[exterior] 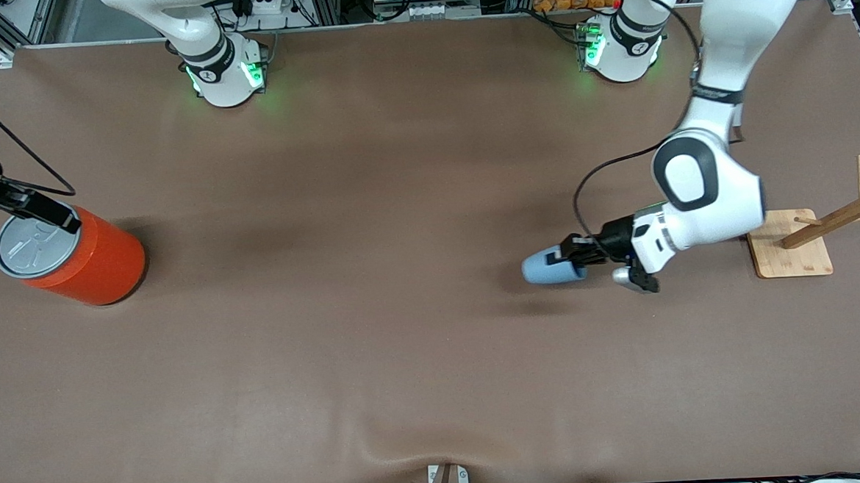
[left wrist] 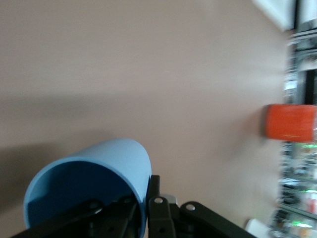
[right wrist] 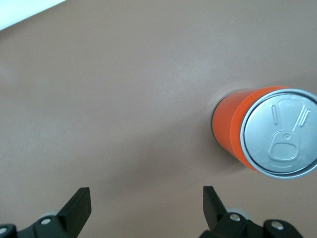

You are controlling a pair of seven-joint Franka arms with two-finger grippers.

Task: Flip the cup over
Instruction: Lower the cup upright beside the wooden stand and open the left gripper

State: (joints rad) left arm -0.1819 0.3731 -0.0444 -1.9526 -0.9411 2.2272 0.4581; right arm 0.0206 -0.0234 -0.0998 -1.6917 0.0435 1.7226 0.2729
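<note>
The light blue cup [exterior: 549, 268] is tipped on its side over the table toward the left arm's end, its closed base pointing toward the right arm's end. My left gripper [exterior: 576, 256] is shut on the cup's rim, with one finger inside the dark blue mouth and one outside. In the left wrist view the cup [left wrist: 114, 158] fills the lower part, clamped at the gripper [left wrist: 144, 206]. My right gripper [exterior: 40, 209] hangs open and empty over the table at the right arm's end, its spread fingers showing in the right wrist view [right wrist: 144, 198].
A large orange can [exterior: 85, 263] with a grey pull-tab lid stands at the right arm's end, beside the right gripper [right wrist: 265, 131]. A wooden peg rack on a bamboo base [exterior: 791, 252] stands at the left arm's end, close to the left arm.
</note>
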